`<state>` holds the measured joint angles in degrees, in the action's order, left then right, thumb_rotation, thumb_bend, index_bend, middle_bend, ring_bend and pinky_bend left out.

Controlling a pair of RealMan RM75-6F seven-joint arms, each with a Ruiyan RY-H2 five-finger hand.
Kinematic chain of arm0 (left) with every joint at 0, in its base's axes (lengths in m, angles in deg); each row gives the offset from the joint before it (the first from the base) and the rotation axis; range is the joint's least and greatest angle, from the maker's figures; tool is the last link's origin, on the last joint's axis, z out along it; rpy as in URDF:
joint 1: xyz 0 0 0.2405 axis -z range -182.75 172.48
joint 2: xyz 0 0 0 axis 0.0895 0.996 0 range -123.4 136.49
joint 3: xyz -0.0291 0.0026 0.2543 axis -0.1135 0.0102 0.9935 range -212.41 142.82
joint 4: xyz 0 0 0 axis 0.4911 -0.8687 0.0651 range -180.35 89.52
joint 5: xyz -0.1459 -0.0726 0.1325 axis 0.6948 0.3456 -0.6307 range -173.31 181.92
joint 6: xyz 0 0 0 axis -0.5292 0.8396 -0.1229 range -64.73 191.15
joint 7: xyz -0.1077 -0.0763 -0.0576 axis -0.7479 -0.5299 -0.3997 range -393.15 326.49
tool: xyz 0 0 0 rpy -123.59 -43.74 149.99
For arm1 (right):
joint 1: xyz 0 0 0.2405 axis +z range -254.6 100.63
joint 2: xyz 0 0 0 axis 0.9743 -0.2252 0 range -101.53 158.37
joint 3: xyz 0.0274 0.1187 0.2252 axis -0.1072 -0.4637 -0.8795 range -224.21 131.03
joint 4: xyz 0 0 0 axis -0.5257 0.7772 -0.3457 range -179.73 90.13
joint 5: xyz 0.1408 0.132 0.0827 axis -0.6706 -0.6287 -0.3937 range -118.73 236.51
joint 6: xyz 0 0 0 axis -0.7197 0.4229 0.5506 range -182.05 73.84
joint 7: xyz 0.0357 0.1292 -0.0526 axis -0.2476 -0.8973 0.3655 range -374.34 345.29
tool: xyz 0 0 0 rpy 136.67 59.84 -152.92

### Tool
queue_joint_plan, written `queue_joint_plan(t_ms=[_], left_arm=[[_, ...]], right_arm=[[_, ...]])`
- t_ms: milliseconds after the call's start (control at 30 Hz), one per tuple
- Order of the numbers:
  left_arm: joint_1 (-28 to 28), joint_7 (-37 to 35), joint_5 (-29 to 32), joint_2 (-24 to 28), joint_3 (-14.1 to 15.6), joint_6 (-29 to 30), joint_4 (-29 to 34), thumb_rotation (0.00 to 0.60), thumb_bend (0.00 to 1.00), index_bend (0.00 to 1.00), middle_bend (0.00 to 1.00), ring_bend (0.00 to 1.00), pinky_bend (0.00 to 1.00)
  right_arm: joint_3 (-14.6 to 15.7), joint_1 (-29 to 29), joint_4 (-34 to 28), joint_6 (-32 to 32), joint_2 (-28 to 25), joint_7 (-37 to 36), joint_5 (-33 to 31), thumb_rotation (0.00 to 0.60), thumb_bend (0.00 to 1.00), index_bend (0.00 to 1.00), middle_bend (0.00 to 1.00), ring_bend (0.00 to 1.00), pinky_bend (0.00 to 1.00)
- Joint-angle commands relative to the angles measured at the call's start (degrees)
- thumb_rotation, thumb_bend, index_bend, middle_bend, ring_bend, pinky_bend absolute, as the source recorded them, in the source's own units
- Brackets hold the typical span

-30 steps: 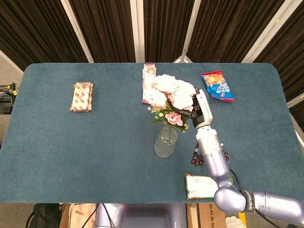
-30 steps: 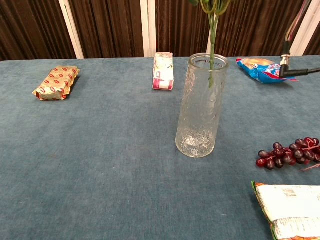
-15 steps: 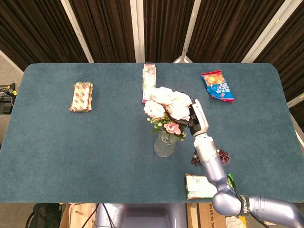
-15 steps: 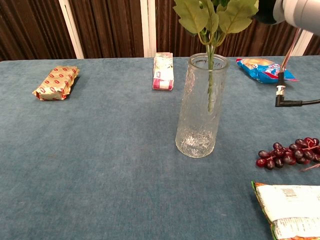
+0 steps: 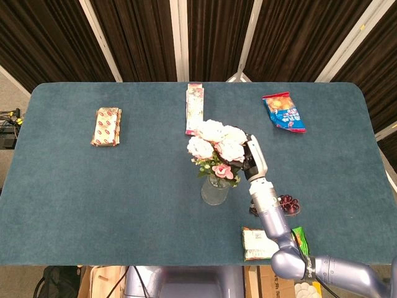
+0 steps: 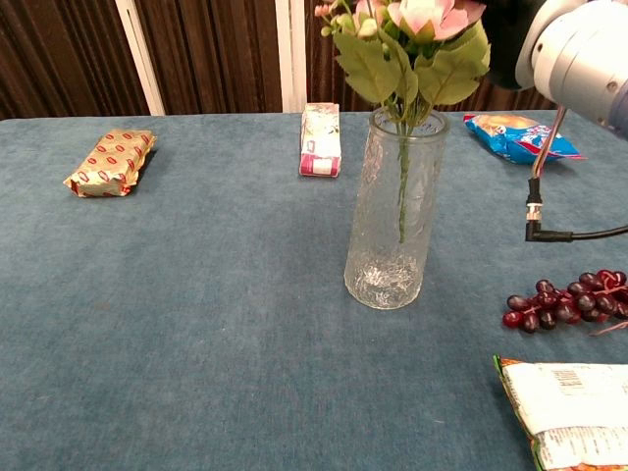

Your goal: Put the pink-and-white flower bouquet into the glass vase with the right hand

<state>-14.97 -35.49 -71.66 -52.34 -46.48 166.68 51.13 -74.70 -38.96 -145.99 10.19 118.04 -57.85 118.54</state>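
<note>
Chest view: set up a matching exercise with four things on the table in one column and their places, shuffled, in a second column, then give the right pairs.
Things
1. pink-and-white flower bouquet
2. gold-and-red wrapped packet
3. dark purple grape bunch
4. blue snack bag

Places
A. far left of the blue table
B. far right, toward the back edge
C. stems down inside the clear glass vase
D. right side, lying in front of the blue bag and to the right of the vase

Pairs: 1-C, 2-A, 3-D, 4-B
</note>
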Motion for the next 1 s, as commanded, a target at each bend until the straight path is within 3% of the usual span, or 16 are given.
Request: queue_joint_plan(t_ms=[33, 200, 367, 567, 1000], left_arm=[[0.0, -0.03, 0.12, 0.04, -0.05, -0.09, -0.02, 0.6, 0.19, 0.15, 0.0, 0.0, 0.02], [0.11, 0.24, 0.05, -0.02, 0.0, -0.23, 0.01, 0.6, 0.19, 0.15, 0.0, 0.0, 0.02], [0.13, 0.31, 0.04, -0.04, 0.0, -0.25, 0.07, 0.6, 0.19, 0.15, 0.0, 0.0, 0.02], [0.22, 0.35, 0.3, 0.0, -0.05, -0.58, 0.12, 0.6, 0.19, 0.15, 0.0, 0.0, 0.02], [0.6, 2.09, -0.28, -0.4, 0.37, -0.78, 0.72, 0.6, 0.19, 0.15, 0.0, 0.0, 0.02]], right_arm=[[0.62, -0.21, 0.61, -1.05, 0.07, -0.65, 0.92, 0.6, 0.34, 0.48, 0.44, 0.45, 0.12], [1.9, -0.47, 1.3, -3.68, -0.98, -2.92, 5.06, 0.6, 0.28, 0.35, 0.27, 0.28, 0.01], [2.2, -0.76, 1.46, -6.48, -2.76, -6.91, 7.98, 0.6, 0.22, 0.26, 0.16, 0.18, 0.0], [3.08, -1.58, 0.83, -9.2, -6.18, -10.55, 11.21, 0.6, 0.21, 0.19, 0.09, 0.11, 0.0], [5.55, -4.85, -1.73, -10.82, -16.76, -19.35, 19.94, 0.6, 0.21, 0.17, 0.03, 0.04, 0.0]])
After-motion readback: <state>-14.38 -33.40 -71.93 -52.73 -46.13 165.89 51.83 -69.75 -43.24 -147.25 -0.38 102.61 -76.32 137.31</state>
